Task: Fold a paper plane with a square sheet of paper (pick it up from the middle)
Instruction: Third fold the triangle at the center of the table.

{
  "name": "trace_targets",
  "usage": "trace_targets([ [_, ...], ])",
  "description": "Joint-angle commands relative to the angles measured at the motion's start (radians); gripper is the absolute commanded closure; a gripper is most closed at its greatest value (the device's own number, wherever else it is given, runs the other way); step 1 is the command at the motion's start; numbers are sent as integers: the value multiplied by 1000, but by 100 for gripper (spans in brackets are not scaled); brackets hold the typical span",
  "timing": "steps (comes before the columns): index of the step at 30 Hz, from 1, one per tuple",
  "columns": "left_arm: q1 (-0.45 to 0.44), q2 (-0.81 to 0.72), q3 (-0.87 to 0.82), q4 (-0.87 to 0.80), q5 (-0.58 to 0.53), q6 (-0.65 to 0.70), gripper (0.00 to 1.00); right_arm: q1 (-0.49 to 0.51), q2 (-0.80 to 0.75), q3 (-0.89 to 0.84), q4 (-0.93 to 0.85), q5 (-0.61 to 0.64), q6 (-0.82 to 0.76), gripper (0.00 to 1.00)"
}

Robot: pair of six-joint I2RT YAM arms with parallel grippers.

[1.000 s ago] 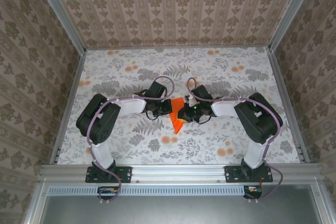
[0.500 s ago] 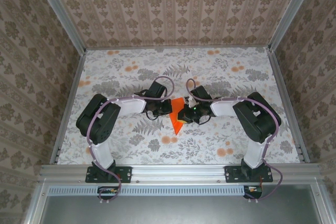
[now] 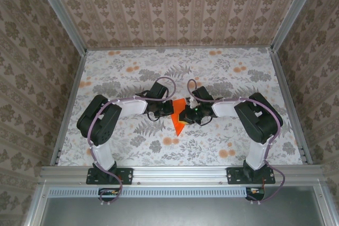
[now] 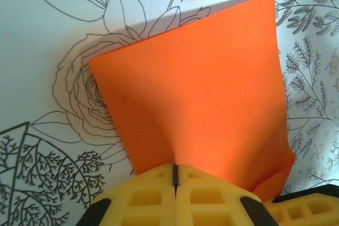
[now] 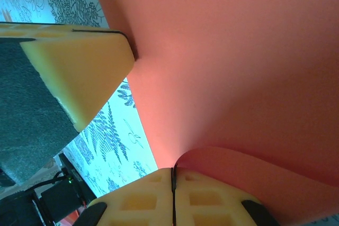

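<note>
Near edge: both my arms bend inward from their bases and meet around the middle of the table (image 3: 222, 146).

Left gripper (image 4: 175, 172): the yellow pads are pressed flat together with only a thin seam between them. They pinch the near edge of the orange paper (image 4: 201, 88), which puckers slightly where it enters the pads. From the pinch the sheet spreads out toward the far side. It throws a shadow on the floral table cover (image 4: 47, 35) along its left and far edges. Its near right corner curls under, just beside another yellow pad (image 4: 304, 210) at the lower right of the left wrist view.

Right gripper (image 5: 173, 179): these pads are also closed to a seam and clamp a curled fold of the same paper. In the right wrist view, a pad of my left gripper sits at upper left with its corner against the sheet.

From above, the paper lies between the two grippers at mid-table. Its pointed tip faces the near edge and its wider part faces the far side. The floral cover runs on to the far wall (image 3: 180, 9).
</note>
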Motion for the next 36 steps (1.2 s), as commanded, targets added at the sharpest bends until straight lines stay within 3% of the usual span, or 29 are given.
trace_targets([
  [1,-11,42,-10,-43,2,12,96,8,23,24,-17,-28,-19,92],
  [36,-16,42,-18,-36,5,12,96,13,48,45,-11,-39,-39,92],
])
